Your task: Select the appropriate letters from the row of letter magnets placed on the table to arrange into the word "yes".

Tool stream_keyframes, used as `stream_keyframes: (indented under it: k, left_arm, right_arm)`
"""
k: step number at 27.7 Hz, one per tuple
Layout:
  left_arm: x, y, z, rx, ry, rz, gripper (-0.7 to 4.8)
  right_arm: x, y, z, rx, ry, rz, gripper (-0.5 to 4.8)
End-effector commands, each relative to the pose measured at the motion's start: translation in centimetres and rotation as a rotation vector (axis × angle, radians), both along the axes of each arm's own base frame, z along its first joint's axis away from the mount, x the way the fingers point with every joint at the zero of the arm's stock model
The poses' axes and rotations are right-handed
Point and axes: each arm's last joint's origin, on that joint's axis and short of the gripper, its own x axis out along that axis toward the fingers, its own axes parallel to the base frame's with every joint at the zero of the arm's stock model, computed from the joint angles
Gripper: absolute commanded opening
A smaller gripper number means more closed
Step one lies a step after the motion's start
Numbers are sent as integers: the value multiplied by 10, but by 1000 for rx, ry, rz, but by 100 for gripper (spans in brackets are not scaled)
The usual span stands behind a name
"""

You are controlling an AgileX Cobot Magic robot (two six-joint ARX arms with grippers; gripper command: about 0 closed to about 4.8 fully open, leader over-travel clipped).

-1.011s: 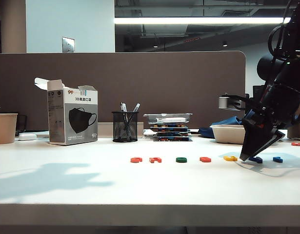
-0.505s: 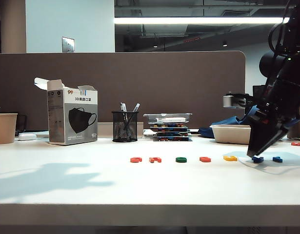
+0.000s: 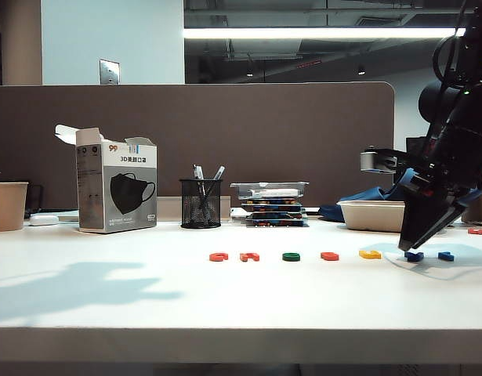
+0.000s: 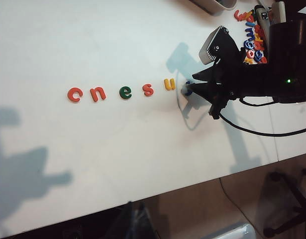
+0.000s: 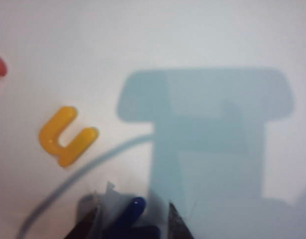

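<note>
A row of letter magnets (image 3: 331,256) lies across the white desk (image 3: 146,298). From the exterior view's left they read: an orange-red "c" (image 3: 218,256), an orange-red "n" (image 3: 249,256), the green "e" (image 3: 291,256), the red "s" (image 3: 329,256), a yellow "u" (image 3: 370,254), the dark blue "y" (image 3: 414,255) and a light-blue letter (image 3: 446,255).

The right end effector (image 3: 417,241) angles down at the right end of the row, its tips at the "y". In the right wrist view its fingers (image 5: 175,221) stand partly apart with the "y" (image 5: 132,210) between them; whether they actually grip it cannot be told. The "u" (image 5: 65,135) lies near.

The left end effector is out of sight; its camera looks down on the row from above.

Behind stand a mask box (image 3: 115,190) and a pen cup (image 3: 201,203).
</note>
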Motion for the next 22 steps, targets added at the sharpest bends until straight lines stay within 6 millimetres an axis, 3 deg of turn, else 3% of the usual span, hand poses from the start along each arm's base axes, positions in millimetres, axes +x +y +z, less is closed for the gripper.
stream_keyframes:
  k: [1, 22]
  left_arm:
    - [-1, 0, 2, -5, -10, -3, -5]
    - [-1, 0, 2, -5, -10, -3, -5]
  right_arm:
    - [0, 1, 1, 9, -3, 6, 166]
    - [0, 1, -11, 10, 50, 3, 166]
